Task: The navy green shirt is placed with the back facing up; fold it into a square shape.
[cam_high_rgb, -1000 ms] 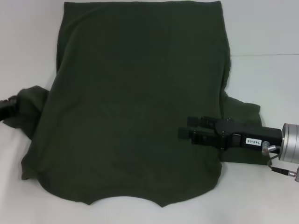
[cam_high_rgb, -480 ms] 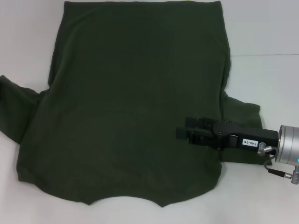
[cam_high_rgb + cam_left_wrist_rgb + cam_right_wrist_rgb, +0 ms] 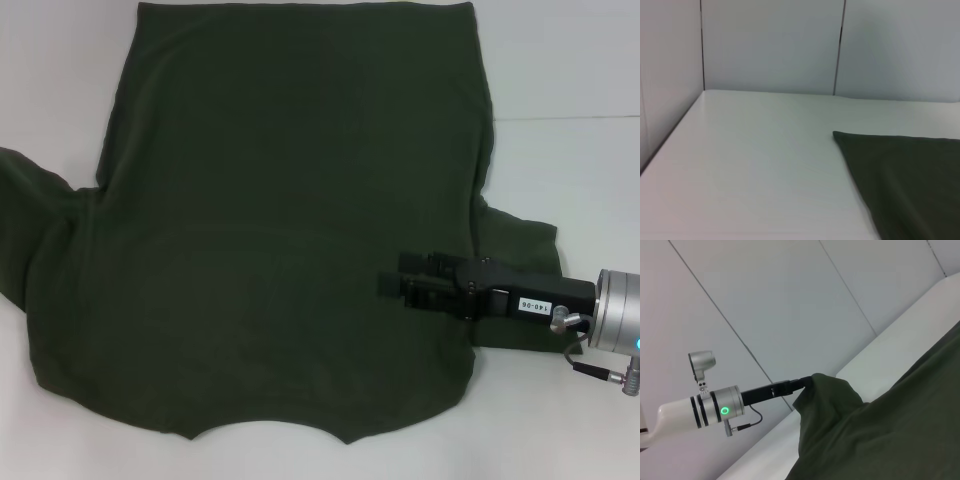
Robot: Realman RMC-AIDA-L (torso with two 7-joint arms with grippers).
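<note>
The navy green shirt lies spread on the white table, plain side up, with the curved neck edge nearest me. Its left sleeve stretches out past the picture's left edge. The right wrist view shows my left gripper shut on that sleeve, holding the cloth up in a peak above the table. My right gripper reaches in from the right, low over the shirt's right side, next to the right sleeve. One corner of the shirt shows in the left wrist view.
The white table runs on bare to the right of the shirt and at the near left corner. Pale wall panels close off the table's far side.
The left sleeve, bunched beside the shirt a second ago, has been drawn out leftward and now is held up past the picture's edge. The right gripper has barely moved.
</note>
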